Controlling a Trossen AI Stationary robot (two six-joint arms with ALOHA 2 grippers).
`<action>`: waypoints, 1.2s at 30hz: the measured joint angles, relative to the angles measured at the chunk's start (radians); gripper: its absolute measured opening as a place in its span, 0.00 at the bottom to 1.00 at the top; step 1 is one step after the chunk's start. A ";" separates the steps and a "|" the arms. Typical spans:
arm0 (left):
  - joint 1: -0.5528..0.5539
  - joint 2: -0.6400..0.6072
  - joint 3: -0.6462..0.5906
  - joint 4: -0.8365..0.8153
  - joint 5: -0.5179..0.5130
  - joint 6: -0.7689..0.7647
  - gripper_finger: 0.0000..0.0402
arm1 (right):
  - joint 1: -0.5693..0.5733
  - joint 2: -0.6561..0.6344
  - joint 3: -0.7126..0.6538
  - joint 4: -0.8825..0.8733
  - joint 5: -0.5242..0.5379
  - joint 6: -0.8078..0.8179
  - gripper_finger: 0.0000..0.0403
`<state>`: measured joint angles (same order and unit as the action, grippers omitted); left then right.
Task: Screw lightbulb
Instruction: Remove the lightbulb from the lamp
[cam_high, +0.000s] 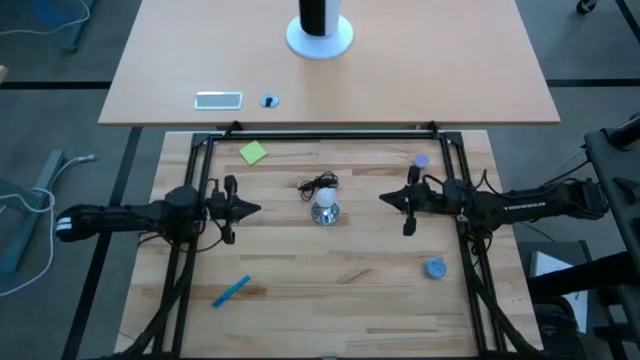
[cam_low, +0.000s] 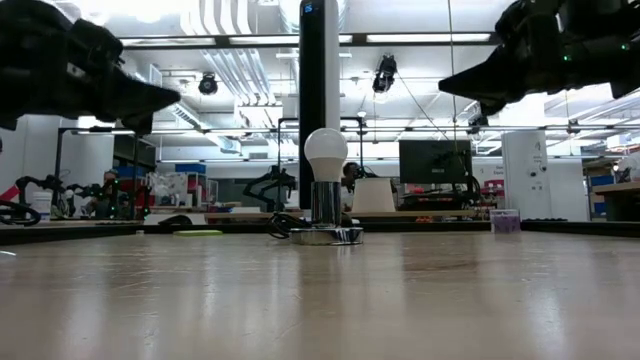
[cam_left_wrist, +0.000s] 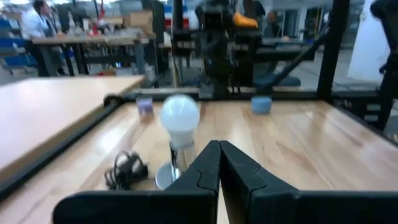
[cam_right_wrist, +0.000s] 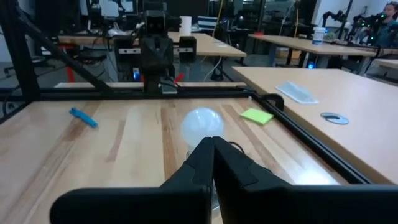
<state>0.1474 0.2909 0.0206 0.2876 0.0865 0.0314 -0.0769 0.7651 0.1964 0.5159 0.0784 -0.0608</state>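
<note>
The white lightbulb (cam_high: 324, 196) stands upright with its base in the shiny round metal socket (cam_low: 325, 234), which rests on the wooden table near its middle; the socket's black cord (cam_high: 318, 183) lies coiled behind it. The bulb also shows in the low view (cam_low: 325, 153), the left wrist view (cam_left_wrist: 180, 116) and the right wrist view (cam_right_wrist: 201, 124). My left gripper (cam_high: 255, 209) is shut and empty, above the table, left of the bulb. My right gripper (cam_high: 384, 198) is shut and empty, above the table, right of the bulb. Both point at the bulb.
A blue-grey round cap (cam_high: 434, 268) lies at the near right, a blue pen (cam_high: 231, 291) at the near left, a green sticky note (cam_high: 253, 152) at the far left, a small purple cup (cam_high: 421, 160) at the far right. A black frame (cam_high: 320, 134) borders the work area.
</note>
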 joint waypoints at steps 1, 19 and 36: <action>0.000 0.002 0.005 0.013 -0.011 -0.002 0.00 | 0.000 0.000 0.001 0.000 0.000 0.000 0.00; 0.000 0.553 0.157 0.247 -0.161 -0.019 0.00 | 0.000 0.396 0.225 0.042 0.006 -0.030 0.00; 0.000 1.126 0.506 0.297 -0.237 0.053 0.00 | 0.000 0.675 0.386 0.041 0.003 -0.042 0.00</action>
<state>0.1474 1.4168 0.5263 0.5846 -0.1502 0.0842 -0.0765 1.4403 0.5819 0.5574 0.0811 -0.1032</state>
